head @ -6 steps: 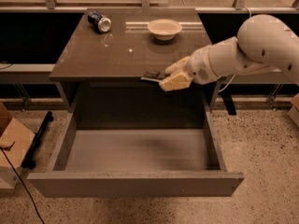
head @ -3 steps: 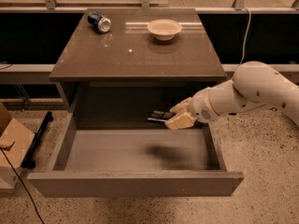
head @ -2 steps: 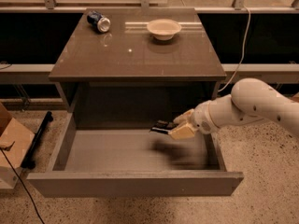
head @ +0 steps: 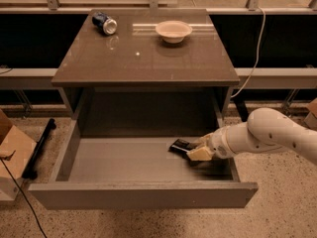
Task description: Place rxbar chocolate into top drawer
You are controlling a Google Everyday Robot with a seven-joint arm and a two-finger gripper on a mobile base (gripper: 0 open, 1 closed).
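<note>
The top drawer [head: 143, 196] is pulled fully open under the brown table [head: 143, 58], its grey inside showing. My gripper [head: 192, 151] is inside the drawer at its right side, low over the floor, reaching in over the right wall. It is opening to let go of the rxbar chocolate [head: 179, 146], a small flat black bar that sticks out to the left of the tan fingers [head: 199, 153]. I cannot tell whether the bar touches the drawer floor.
A blue soda can [head: 104, 23] lies on its side at the table's back left. A white bowl [head: 173, 30] stands at the back middle. A cardboard box [head: 10, 152] and a black bar [head: 38, 148] are on the floor to the left. A white cable [head: 255, 43] hangs at the right.
My gripper has carried the bar from the table's front edge down into the open drawer and lower toward its floor at the right side.
</note>
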